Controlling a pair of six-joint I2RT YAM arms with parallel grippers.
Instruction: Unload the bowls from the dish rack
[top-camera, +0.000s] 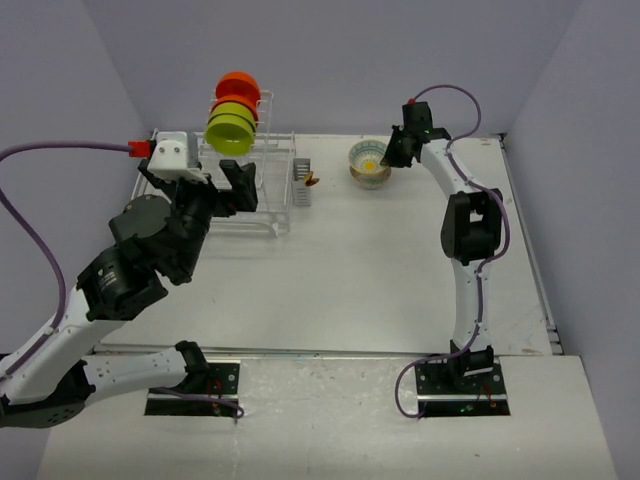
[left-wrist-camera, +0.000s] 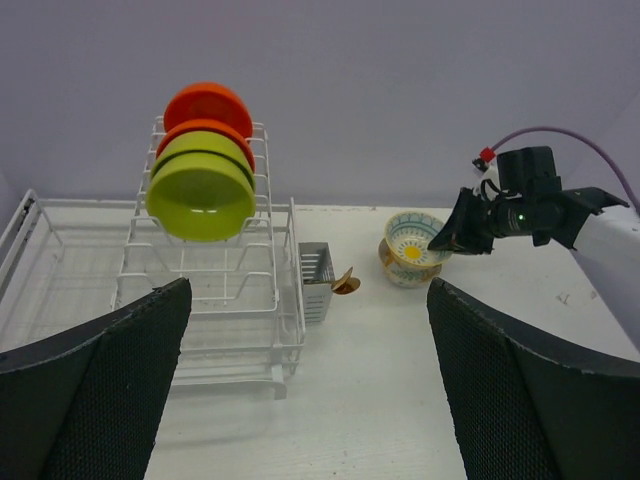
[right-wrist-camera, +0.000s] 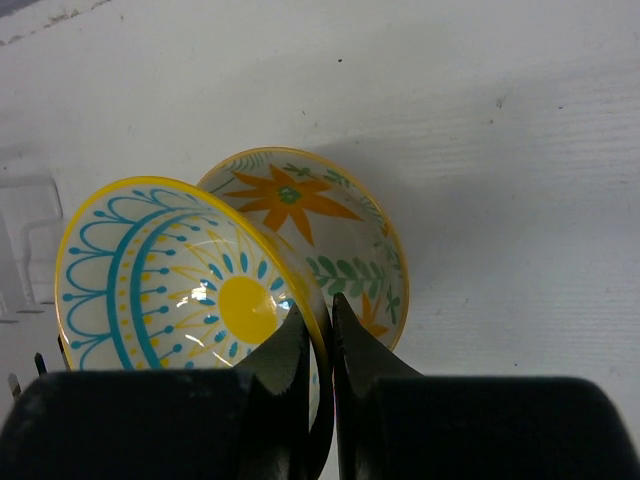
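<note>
Two bowls at R claw (right-wrist-camera: 320, 325): it pinches rim of blue-yellow bowl (right-wrist-camera: 160, 270), tilted against flower bowl (right-wrist-camera: 345, 235); releasing askew could topple it. L claw (left-wrist-camera: 308, 300) spread wide nr dish rack (left-wrist-camera: 262, 305).

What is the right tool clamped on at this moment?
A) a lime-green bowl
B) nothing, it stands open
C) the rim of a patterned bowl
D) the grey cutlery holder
C: in the right wrist view the right tool pinches the rim of the blue-and-yellow patterned bowl.
</note>
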